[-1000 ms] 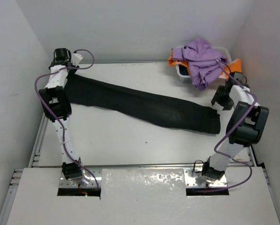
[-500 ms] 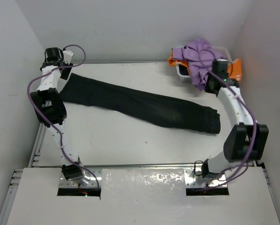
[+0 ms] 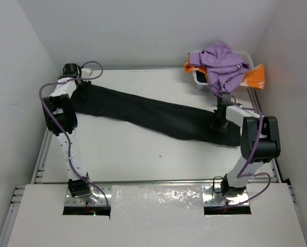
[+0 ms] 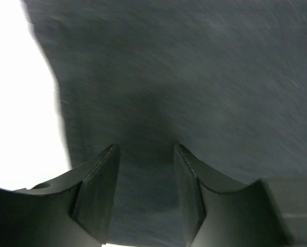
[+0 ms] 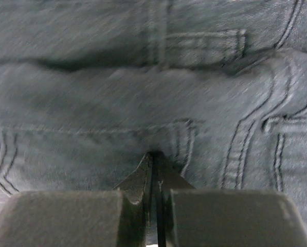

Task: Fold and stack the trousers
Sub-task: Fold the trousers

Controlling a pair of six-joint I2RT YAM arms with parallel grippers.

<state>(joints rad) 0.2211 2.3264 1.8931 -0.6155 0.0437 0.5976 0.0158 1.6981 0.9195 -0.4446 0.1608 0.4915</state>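
Note:
The long black trousers (image 3: 153,114) lie stretched out flat, slanting across the table from far left to right. My left gripper (image 3: 80,87) hangs over their far-left end. In the left wrist view its jaws (image 4: 145,149) stand apart, open, with flat dark cloth (image 4: 194,77) under and between them. My right gripper (image 3: 218,121) is down on the right end. In the right wrist view its fingers (image 5: 154,155) are shut together, tips touching the denim (image 5: 91,92) by a stitched pocket and belt loop. I see no fold between them.
A white bin (image 3: 198,78) stands at the far right corner with a purple garment (image 3: 222,63) heaped over it and an orange cloth (image 3: 256,77) beside it. White walls close in on the left, far and right sides of the table (image 3: 143,152).
My right arm swung from beside the bin down onto the trousers' right end, and its jaws closed. My left gripper shifted back right, over the far-left end of the cloth.

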